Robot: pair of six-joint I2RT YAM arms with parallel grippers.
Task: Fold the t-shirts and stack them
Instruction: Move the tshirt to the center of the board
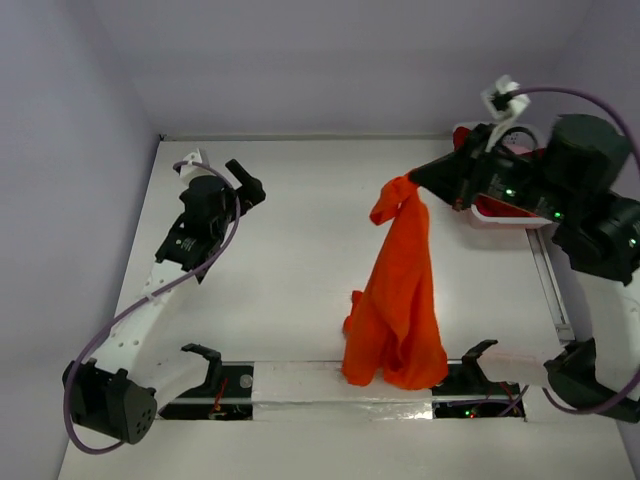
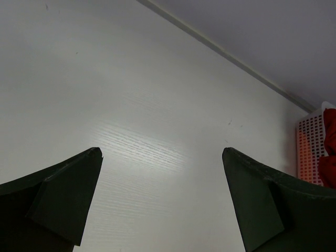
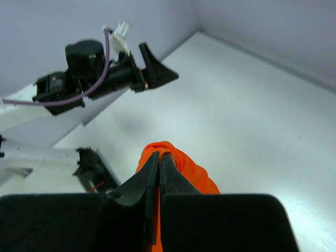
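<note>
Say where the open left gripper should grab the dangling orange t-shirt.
Probably the loose lower-left edge of the bright orange cloth t-shirt, with the left gripper coming from the left: the right gripper pinches its top, and the cloth flares out below.

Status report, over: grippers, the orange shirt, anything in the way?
Right gripper shut on orange t-shirt, lifted, hanging down to the table. Left gripper open, empty, over bare table. Nothing in the way; basket at far right, apart from the shirt.
</note>
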